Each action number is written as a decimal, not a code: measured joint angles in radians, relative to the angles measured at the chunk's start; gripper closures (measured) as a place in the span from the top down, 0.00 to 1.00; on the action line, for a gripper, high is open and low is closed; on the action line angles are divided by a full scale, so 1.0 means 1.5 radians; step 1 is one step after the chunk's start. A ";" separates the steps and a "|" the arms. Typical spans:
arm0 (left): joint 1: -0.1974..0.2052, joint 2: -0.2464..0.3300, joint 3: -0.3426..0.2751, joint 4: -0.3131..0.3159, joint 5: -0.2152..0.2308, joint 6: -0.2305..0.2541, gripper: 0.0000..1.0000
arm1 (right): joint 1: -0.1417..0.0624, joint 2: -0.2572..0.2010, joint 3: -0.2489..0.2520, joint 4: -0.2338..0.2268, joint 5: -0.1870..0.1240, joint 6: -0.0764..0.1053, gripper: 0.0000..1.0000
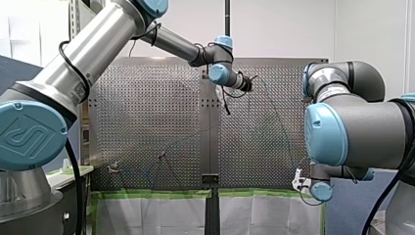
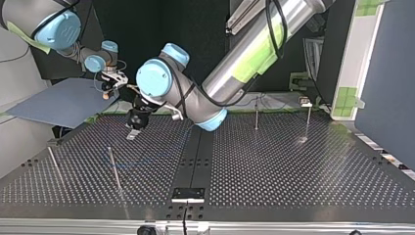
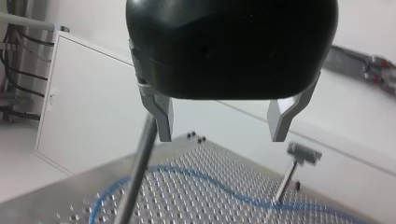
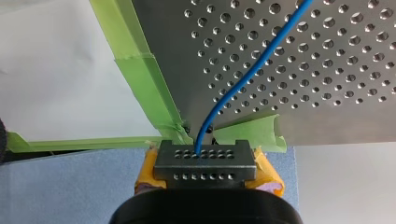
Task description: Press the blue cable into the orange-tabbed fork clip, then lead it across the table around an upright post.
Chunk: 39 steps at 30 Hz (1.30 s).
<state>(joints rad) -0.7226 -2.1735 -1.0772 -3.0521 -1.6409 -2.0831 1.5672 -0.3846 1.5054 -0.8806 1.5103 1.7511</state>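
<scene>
**Right gripper [image 4: 204,156] at end of blue cable [image 4: 243,81], left gripper [image 3: 222,128] wide open**

Right side: yellow pads [image 4: 268,172] stand well apart, on either side of a perforated metal block that the cable runs from. The gripper sits just off a corner of the table [image 4: 327,107], over a blue sheet [image 4: 70,186]. Green tape [image 4: 140,79] lines that table edge. From the block, the cable crosses the taped edge and runs out over the perforated surface.

Left side: metal fingers [image 3: 161,116] are spread wide with nothing between them, hovering above the table. Beside one finger: upright post [image 3: 137,177], contact unclear. Below, the cable snakes flat across the table and passes the foot of a clip-topped post [image 3: 303,154] near the table's edge. Can't tell if that clip has an orange tab, or if the cable sits in it.
</scene>
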 joint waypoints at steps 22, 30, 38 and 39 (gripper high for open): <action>-0.008 0.083 0.051 -0.106 0.000 0.102 0.99 | 0.005 0.001 0.000 -0.003 -0.029 0.015 0.00; -0.011 0.054 0.068 -0.139 0.015 0.147 0.99 | 0.006 0.001 0.000 -0.002 -0.029 0.014 0.00; -0.015 0.024 0.103 -0.151 0.030 0.171 0.99 | 0.006 0.001 0.000 0.000 -0.029 0.013 0.00; -0.015 0.023 0.106 -0.149 0.032 0.172 0.99 | 0.006 0.001 0.000 0.000 -0.029 0.012 0.00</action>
<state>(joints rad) -0.7443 -2.1387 -0.9180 -3.2759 -1.5924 -1.8256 1.5760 -0.3829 1.5056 -0.8811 1.4666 1.7697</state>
